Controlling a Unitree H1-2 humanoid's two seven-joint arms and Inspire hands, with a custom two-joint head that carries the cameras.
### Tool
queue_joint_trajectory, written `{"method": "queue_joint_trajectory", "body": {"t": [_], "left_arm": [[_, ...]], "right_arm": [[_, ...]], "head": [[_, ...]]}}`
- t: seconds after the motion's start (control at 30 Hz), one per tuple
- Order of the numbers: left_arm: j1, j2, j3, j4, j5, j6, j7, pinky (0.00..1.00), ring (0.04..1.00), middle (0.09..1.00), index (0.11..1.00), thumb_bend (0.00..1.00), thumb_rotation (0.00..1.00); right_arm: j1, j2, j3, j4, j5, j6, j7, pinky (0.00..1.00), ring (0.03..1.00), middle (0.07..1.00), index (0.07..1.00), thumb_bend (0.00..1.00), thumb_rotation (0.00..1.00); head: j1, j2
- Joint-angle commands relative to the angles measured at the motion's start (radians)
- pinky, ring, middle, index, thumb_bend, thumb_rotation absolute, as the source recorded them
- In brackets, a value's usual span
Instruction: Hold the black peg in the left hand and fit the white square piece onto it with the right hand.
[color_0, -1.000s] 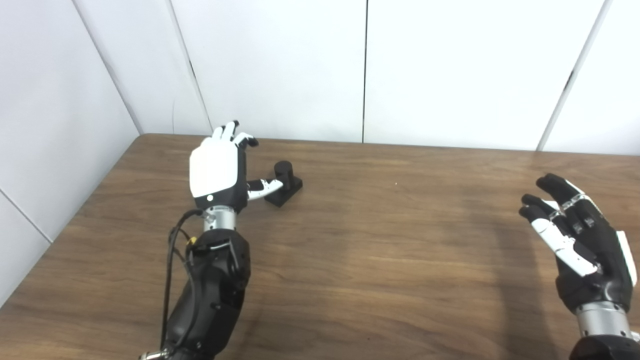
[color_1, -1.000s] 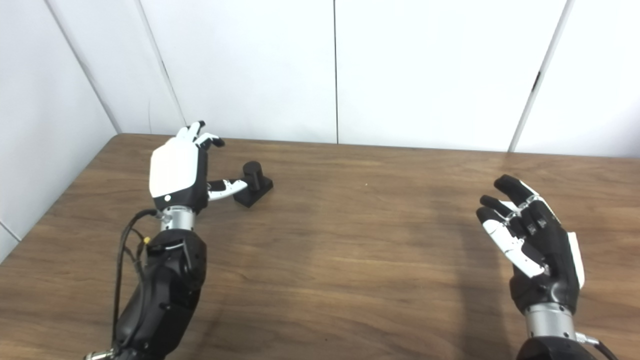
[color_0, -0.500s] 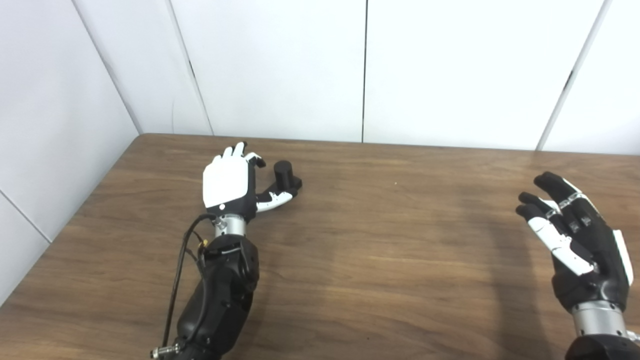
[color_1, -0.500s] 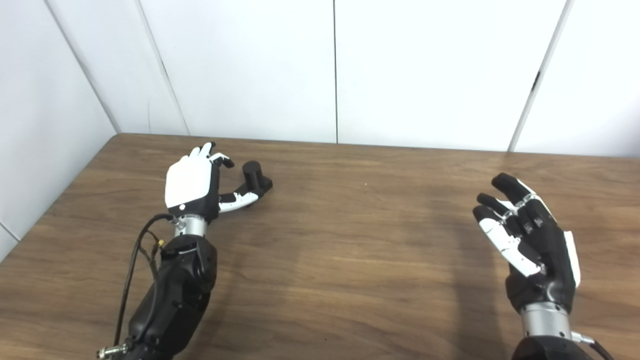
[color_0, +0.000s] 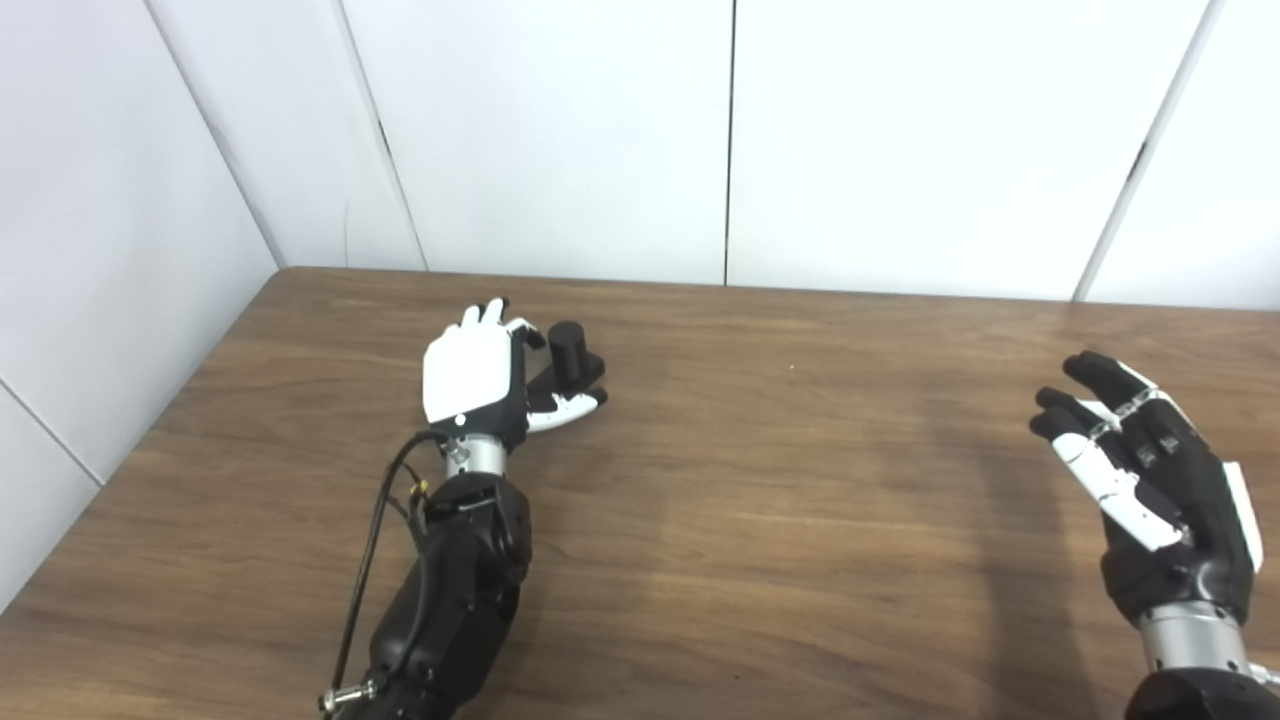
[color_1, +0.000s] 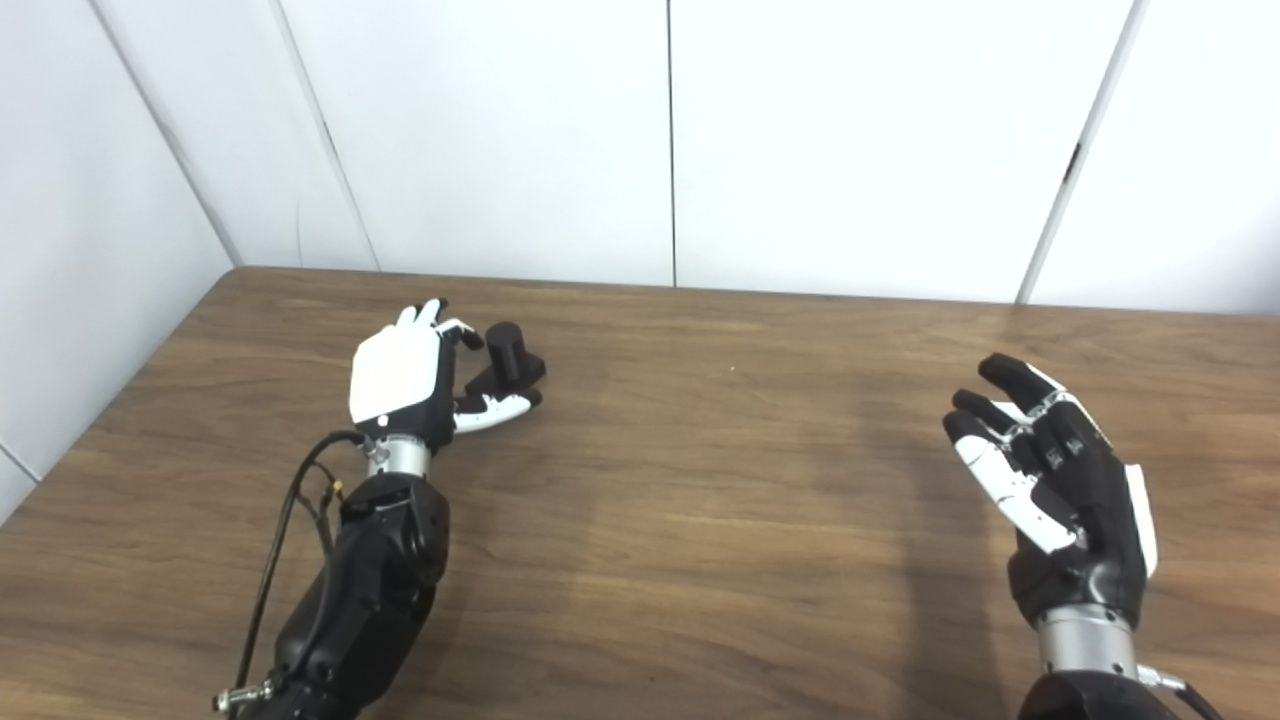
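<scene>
Peg (color_0: 570, 350) near table's (color_0: 760, 540) far-left edge, left hand (color_0: 480, 375) spread beside it; right hand (color_0: 1150, 480) spread, empty.

No readable text, label, brand, number or sign anywhere in either view.

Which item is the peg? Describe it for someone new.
On the wooden table, look at the far left part, just past the left hand. The black peg is a short upright cylinder on a flat black base, the only loose object visible.
</scene>
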Motion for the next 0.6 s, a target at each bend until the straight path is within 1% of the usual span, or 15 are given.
{"method": "queue_joint_trajectory", "body": {"t": [0.0,0.17,0.37,0.57], "left_arm": [[-0.060,0.017,-0.003,0.023,0.014,0.011,0.047,0.91,0.959,0.953,0.663,0.93,0.59],[-0.083,0.014,0.000,0.096,0.001,0.013,0.073,0.94,0.967,0.954,0.667,0.93,0.57],[-0.109,0.020,-0.008,0.182,-0.033,0.001,0.121,0.95,0.964,0.950,0.665,0.92,0.54],[-0.131,0.027,-0.028,0.246,-0.063,-0.004,0.153,0.92,0.961,0.947,0.662,0.91,0.54]], "right_arm": [[-0.019,0.001,0.000,-0.042,0.004,-0.018,0.008,0.69,0.710,0.805,0.679,0.47,0.00],[-0.017,0.002,0.000,-0.043,0.000,-0.018,0.006,0.72,0.715,0.812,0.671,0.45,0.00],[-0.012,-0.002,-0.002,-0.045,-0.002,-0.020,0.009,0.70,0.715,0.817,0.669,0.46,0.00],[-0.008,-0.003,-0.003,-0.050,-0.002,-0.019,0.008,0.71,0.700,0.806,0.667,0.46,0.00]], "head": [[0.000,0.000],[-0.005,-0.001],[-0.011,-0.001],[-0.016,0.000]]}}
